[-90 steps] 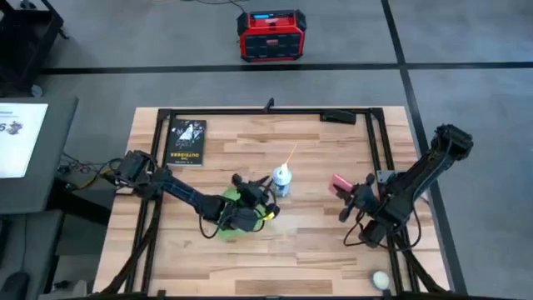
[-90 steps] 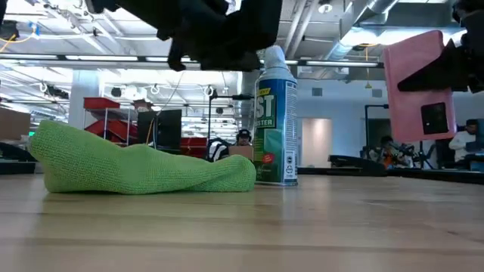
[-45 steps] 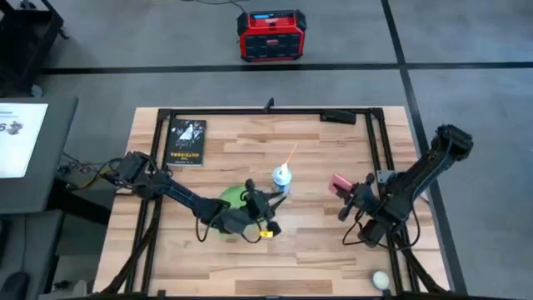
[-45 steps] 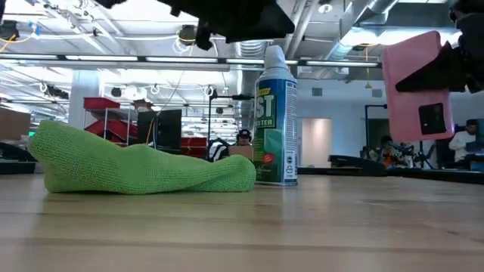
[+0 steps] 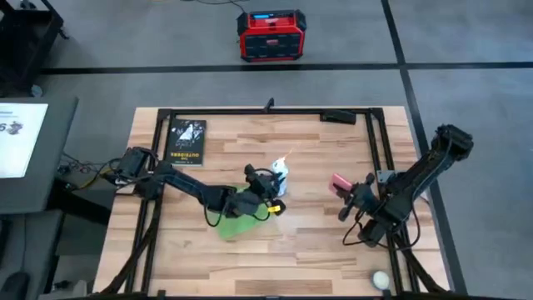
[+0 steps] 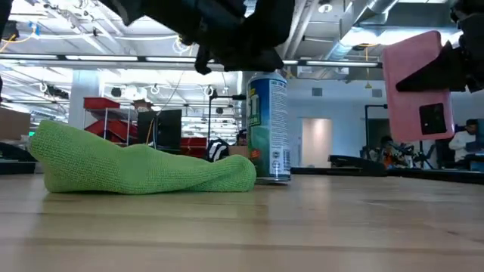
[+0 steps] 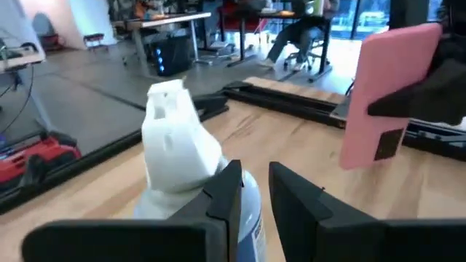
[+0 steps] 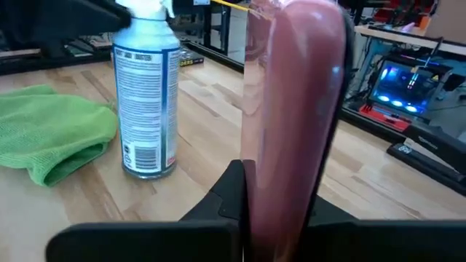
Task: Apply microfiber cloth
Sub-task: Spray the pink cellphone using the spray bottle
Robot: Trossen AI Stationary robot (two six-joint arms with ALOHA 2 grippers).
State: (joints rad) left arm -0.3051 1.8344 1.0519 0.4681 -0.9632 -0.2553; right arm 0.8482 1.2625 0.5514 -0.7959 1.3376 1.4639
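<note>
The lime-green microfiber cloth (image 5: 236,220) (image 6: 144,168) lies bunched on the wooden table, near the middle. Just beyond it a blue-labelled spray can (image 5: 281,177) (image 6: 268,127) with a white cap (image 7: 175,138) stands upright. My left gripper (image 5: 273,190) (image 7: 255,171) hovers at the can's top, slightly open with nothing between its fingers; the can is beside one finger. On the right, my right gripper (image 5: 348,193) is shut on a pink phone (image 5: 341,182) (image 6: 420,87) held above the table. My left gripper has the outer side of one finger (image 7: 227,195) against the can's shoulder (image 7: 247,191), just below the white cap. The fingers come level at the height of the can's top. The can stands upright on the table. My right gripper pinches the phone's two flat faces around the middle of its long side between its two fingers. The phone is upright, reaching above and below the fingers, a little tilted, lifted clear of the table.
A black book with yellow lettering (image 5: 185,142) lies at the far left. A black frame rail (image 5: 250,112) runs around the table, with a black block (image 5: 339,117) at the far right. A white round thing (image 5: 381,280) sits at the near right corner. A red box (image 5: 271,35) stands on the floor beyond.
My left gripper has gone from above the cloth toward the table's far-right, to the spray can's top. The can has turned about on its spot, now showing another side of its label. The cloth and the phone have stayed where they were.
</note>
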